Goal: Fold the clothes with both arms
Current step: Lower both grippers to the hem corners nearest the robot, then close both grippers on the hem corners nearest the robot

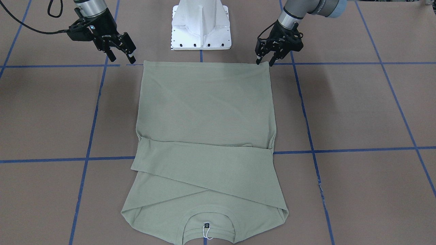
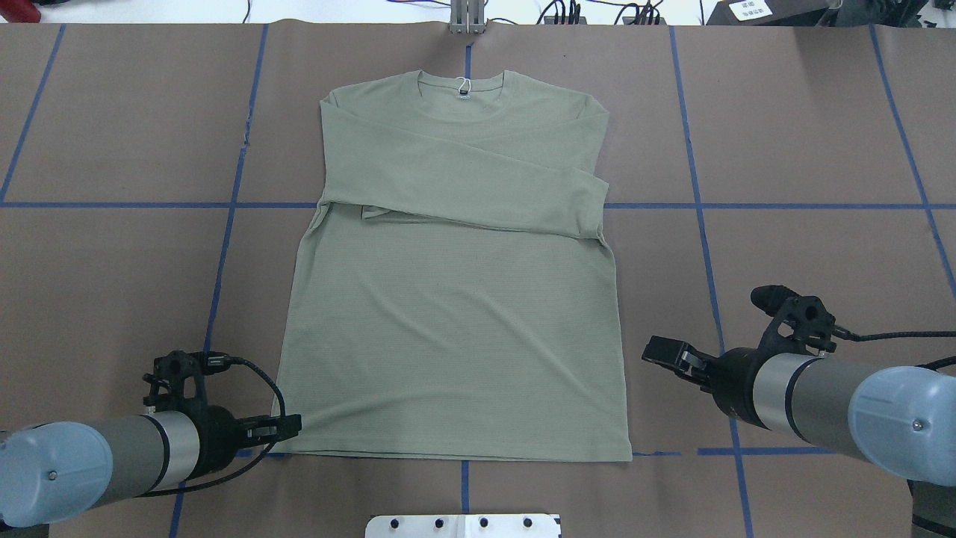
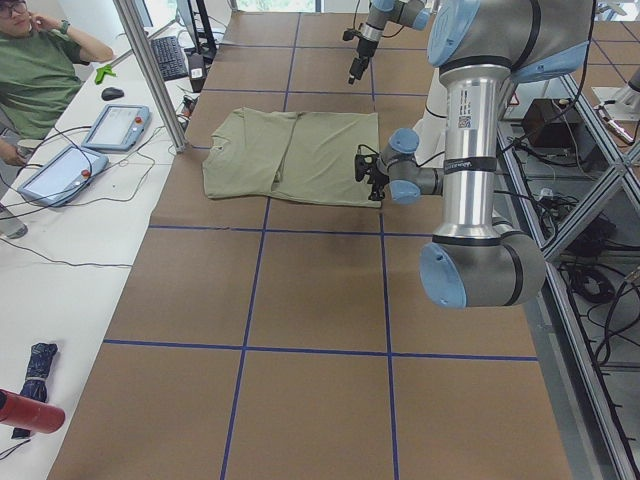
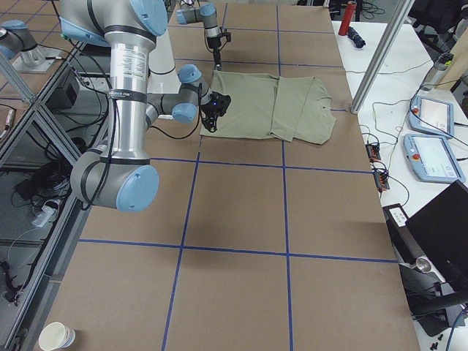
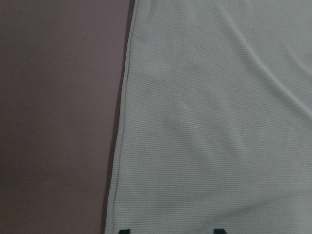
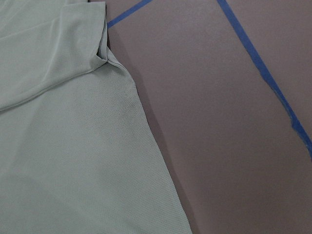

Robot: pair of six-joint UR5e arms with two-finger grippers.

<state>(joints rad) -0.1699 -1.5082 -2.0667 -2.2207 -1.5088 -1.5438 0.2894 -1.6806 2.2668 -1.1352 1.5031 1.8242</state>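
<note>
1. Front-facing view: the sage-green knit shirt (image 1: 207,109) lies flat in front of the white pedestal base (image 1: 201,30). Its hem is nearest the base and its ribbed collar (image 1: 209,231) is farthest from it. Both sleeves (image 1: 211,166) are crossed over the chest. The left gripper (image 1: 264,62) has its fingers apart at one hem corner and is clamped on nothing. The right gripper (image 1: 121,56) is also spread, and hangs just off the other corner.
2. Overhead view: the hem (image 2: 455,453) runs straight, just ahead of the base. The right gripper sits a little farther from the base than its hem corner and is clear of the cloth.
3. Side views: both show the shirt thin and flat. I cannot judge either claw from them.
4. Left wrist view: two fingertips (image 5: 124,230) stand apart above the knit, just inside its side edge.
5. Right wrist view: a folded sleeve cuff (image 6: 92,29) overhangs the side edge. No fingers show.
6. Handling, as I judge it: the shirt is light, limp and stretchy, so it will sag and drag. Pinching both hem corners and lifting them evenly away from the base should fold it.
</note>
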